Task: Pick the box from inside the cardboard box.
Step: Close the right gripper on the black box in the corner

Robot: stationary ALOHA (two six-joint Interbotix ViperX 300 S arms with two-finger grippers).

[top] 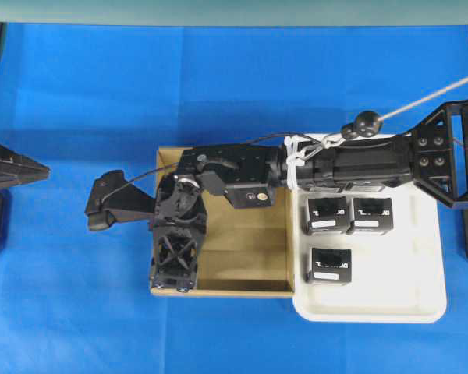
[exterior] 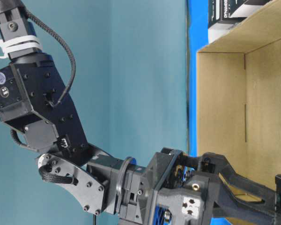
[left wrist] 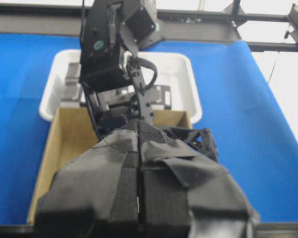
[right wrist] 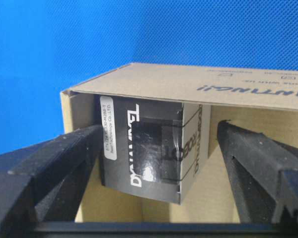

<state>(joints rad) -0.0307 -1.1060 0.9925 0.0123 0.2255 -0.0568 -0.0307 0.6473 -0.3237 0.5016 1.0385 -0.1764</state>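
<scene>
A small black box point(right wrist: 144, 148) with white lettering stands in a corner of the brown cardboard box point(right wrist: 188, 84). My right gripper point(right wrist: 156, 131) is open, with one finger on each side of the black box; the right finger stands clear of it, and the left finger is close beside it. In the overhead view the right arm reaches across from the right, and the right gripper point(top: 175, 269) points down over the left side of the cardboard box point(top: 246, 257), hiding the black box. My left gripper point(left wrist: 138, 134) is shut on nothing, its taped fingers pressed together, and sits at the far left point(top: 37, 167).
A white plastic tray point(top: 421, 300) touches the cardboard box's right side. It holds five similar black boxes point(top: 327, 214), point(top: 372, 214), point(top: 330, 265). The right arm's forearm crosses over the tray's back edge. Blue cloth covers the table.
</scene>
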